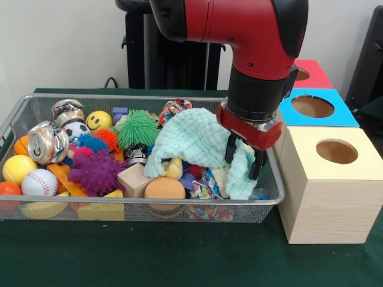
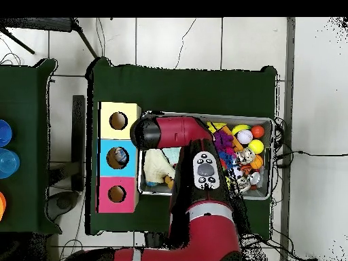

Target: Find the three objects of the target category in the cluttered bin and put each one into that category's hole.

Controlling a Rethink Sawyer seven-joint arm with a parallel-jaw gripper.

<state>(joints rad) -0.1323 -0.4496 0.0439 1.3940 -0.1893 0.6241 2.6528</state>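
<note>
The silver wire-mesh bin (image 1: 143,202) is full of clutter; it also shows in the overhead view (image 2: 272,158). My gripper (image 1: 244,158) hangs over the bin's right end, next to the boxes. Its black fingers (image 1: 230,149) stand either side of a fold of a mint-green cloth (image 1: 191,140); the cloth drapes over the objects beneath. In the overhead view the arm hides the gripper, and the cloth (image 2: 158,165) shows at the bin's box end. Three wooden boxes with holes stand beside the bin: yellow top (image 1: 311,179), blue top (image 1: 344,116), red top (image 1: 317,75).
The bin holds a baseball (image 1: 39,182), a yellow ball (image 1: 18,169), a purple spiky ball (image 1: 96,171), a green spiky ball (image 1: 136,128), a crushed can (image 1: 48,143), a smiley ball (image 1: 99,121), a wooden block (image 1: 134,179) and an orange disc (image 1: 164,189).
</note>
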